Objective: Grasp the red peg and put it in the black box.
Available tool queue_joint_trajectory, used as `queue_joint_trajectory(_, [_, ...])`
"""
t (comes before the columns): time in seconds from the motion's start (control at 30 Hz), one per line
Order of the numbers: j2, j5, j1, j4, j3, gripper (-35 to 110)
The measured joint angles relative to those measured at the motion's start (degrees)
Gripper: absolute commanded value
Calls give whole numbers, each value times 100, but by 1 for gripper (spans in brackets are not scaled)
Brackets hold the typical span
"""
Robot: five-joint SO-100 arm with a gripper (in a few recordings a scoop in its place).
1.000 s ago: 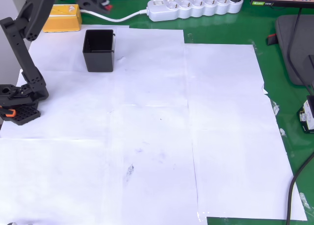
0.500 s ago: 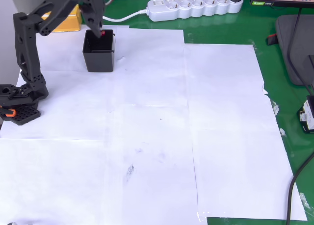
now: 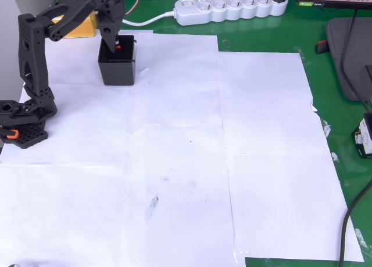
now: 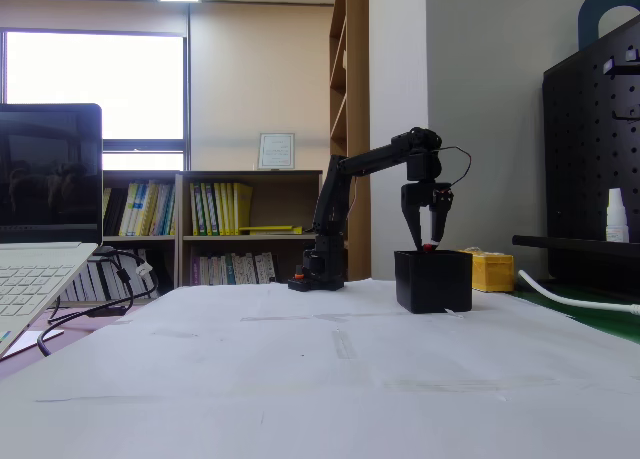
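The black box stands on the white paper at the upper left of the overhead view, and right of centre in the fixed view. My gripper points straight down over the box's opening, fingertips at its rim. The red peg shows as a small red dot pinched between the fingertips, just at the top of the box. The gripper is shut on it.
A yellow box lies behind the black box. A white power strip and its cable run along the far edge. The arm's base sits at the left. White paper sheets cover the green table.
The arm swung from behind the box to above it and lowered the gripper with the red peg down to the box's opening.
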State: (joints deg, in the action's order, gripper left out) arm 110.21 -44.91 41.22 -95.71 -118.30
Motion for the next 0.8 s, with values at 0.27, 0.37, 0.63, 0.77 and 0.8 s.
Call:
queue_joint_trajectory(0.27, [0,0,-105,246,185,3])
queue_joint_trajectory(0.37, [0,0,-114,246,185,10])
queue_joint_trajectory(0.63, [0,-123,-114,114,185,15])
queue_joint_trajectory(0.77, [0,-185,-114,26,185,8])
queue_joint_trajectory(0.8, [0,-185,-114,18,185,11])
